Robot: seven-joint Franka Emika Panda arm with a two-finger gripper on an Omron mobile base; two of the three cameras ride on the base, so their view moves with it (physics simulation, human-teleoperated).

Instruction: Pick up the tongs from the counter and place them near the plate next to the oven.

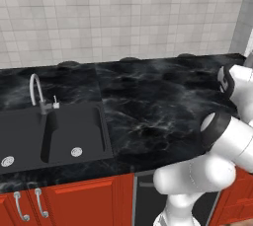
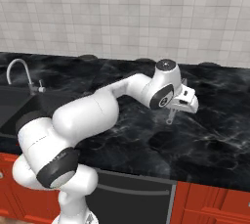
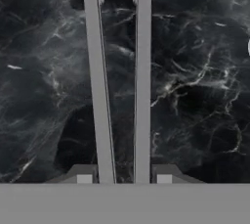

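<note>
My gripper (image 2: 187,103) hangs a little above the glossy black marble counter (image 2: 215,120), right of its middle, and is shut on the tongs (image 2: 170,117). In the hand view the two slim grey arms of the tongs (image 3: 142,71) run straight up from between my fingertips (image 3: 164,175) and pass out of the top edge, with the counter (image 3: 44,71) below them. The gripper (image 3: 123,176) clamps the tongs from both sides. The plate is out of view.
A matte black sink (image 1: 59,131) with a curved silver faucet (image 1: 34,88) lies at the left of the counter (image 1: 158,101). Red cabinet doors (image 1: 79,203) and a dark appliance front (image 2: 132,196) sit below. A tiled wall (image 2: 122,17) closes the back.
</note>
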